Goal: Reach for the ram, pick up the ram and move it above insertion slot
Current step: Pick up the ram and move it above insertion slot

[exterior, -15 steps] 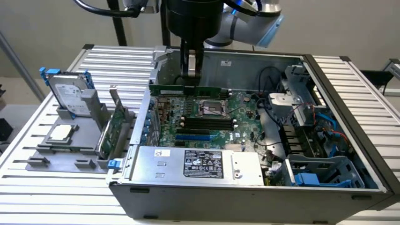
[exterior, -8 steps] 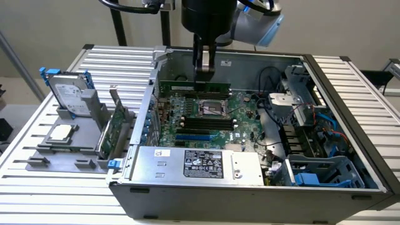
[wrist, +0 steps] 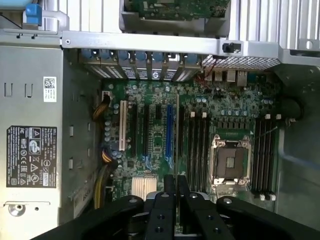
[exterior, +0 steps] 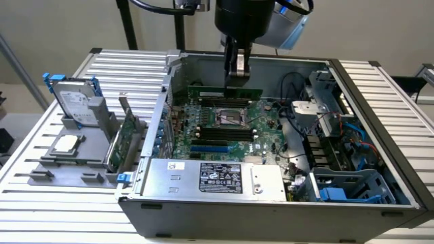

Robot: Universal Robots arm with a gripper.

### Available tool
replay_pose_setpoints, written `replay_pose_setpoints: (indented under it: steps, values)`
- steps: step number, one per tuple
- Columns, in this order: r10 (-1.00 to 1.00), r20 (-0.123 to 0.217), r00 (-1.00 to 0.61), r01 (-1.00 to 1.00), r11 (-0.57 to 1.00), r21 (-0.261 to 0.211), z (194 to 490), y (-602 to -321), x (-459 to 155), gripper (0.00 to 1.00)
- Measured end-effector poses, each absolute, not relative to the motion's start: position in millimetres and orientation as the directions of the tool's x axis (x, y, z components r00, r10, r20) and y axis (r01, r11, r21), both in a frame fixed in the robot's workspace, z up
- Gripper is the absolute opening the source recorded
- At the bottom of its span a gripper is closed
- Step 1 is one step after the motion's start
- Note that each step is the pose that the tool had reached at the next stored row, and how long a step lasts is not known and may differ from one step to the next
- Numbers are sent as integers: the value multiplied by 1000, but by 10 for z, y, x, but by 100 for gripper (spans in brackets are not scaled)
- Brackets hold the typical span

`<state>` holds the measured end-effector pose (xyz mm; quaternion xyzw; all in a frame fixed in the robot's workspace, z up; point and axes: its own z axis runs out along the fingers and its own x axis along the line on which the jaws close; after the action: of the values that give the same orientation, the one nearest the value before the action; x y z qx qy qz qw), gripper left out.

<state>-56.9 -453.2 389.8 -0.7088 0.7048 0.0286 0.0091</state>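
While the exterior view shows the hand (exterior: 238,76) clamped on the ram (exterior: 224,93), the wrist view shows the motherboard (wrist: 200,135) below.

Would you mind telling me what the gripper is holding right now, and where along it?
The gripper holds the ram by its top edge, near the middle, above the motherboard.

Pincer (wrist: 176,200) over motherboard (wrist: 200,130), seemingly closed.

No legible text on labels (exterior: 220,178)
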Motion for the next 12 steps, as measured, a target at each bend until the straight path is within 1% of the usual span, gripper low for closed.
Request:
replay_pose_setpoints:
  steps: [12]
  values:
    - [-999, -53, -4, -1000, 2, 28, 3890, -4433, -402, 13]
